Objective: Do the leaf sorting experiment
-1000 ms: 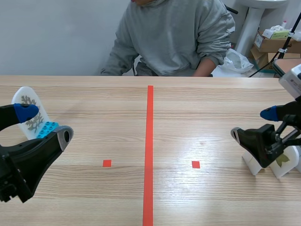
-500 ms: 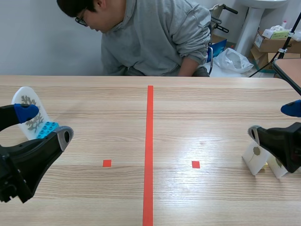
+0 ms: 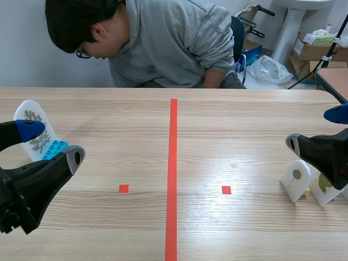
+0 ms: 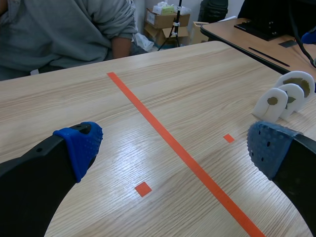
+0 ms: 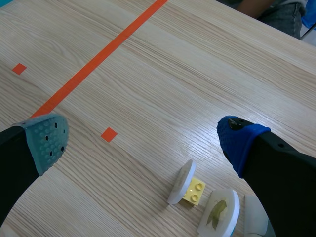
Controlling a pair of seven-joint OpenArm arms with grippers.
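On the right stand white leaf cards with a yellow brick at their foot; one card shows a green leaf. My right gripper hangs open just above and behind them, nothing between its fingers; in the right wrist view the gripper has the cards close beneath it. At the far left a white card with a grey leaf stands on a blue brick. My left gripper is open in front of that card. The left gripper frames only bare table, with the right-hand cards far ahead.
A person in a grey sweatshirt leans over the far edge of the table. An orange-red tape line runs down the middle, with a small square mark on the left and another square mark on the right. Boxes stand beyond the table's right end.
My right gripper has drawn back to the right, uncovering the cards beneath it. The person has bent forward and to the left. My left arm has not moved.
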